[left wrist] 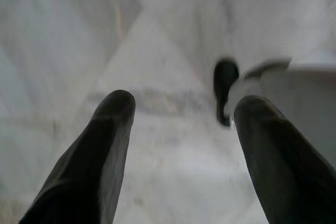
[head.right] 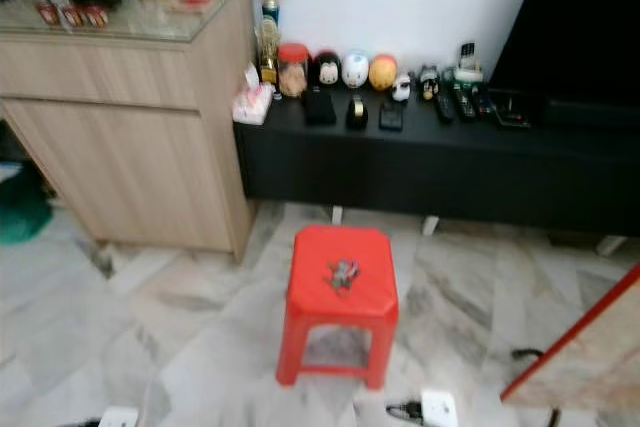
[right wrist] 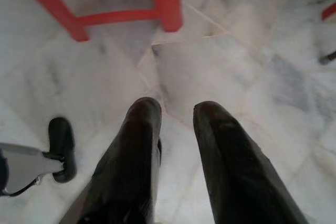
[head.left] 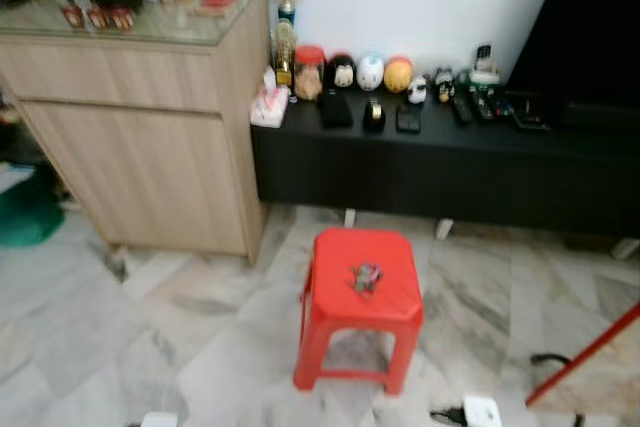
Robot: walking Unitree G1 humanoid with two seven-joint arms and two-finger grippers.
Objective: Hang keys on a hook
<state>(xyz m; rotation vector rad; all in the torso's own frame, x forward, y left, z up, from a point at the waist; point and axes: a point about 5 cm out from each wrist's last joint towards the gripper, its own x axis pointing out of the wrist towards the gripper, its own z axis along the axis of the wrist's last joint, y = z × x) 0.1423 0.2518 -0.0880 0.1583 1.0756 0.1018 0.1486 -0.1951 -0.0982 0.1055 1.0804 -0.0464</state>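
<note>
Keys (head.left: 366,276) blurred on red stool (head.left: 330,299); shape indistinct.

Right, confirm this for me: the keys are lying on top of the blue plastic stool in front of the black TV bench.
Not quite. The stool is red, not blue, as the left eye view shows. The rest stands: the keys lie on top of its seat, and it stands on the marble floor in front of the black TV bench.
</note>
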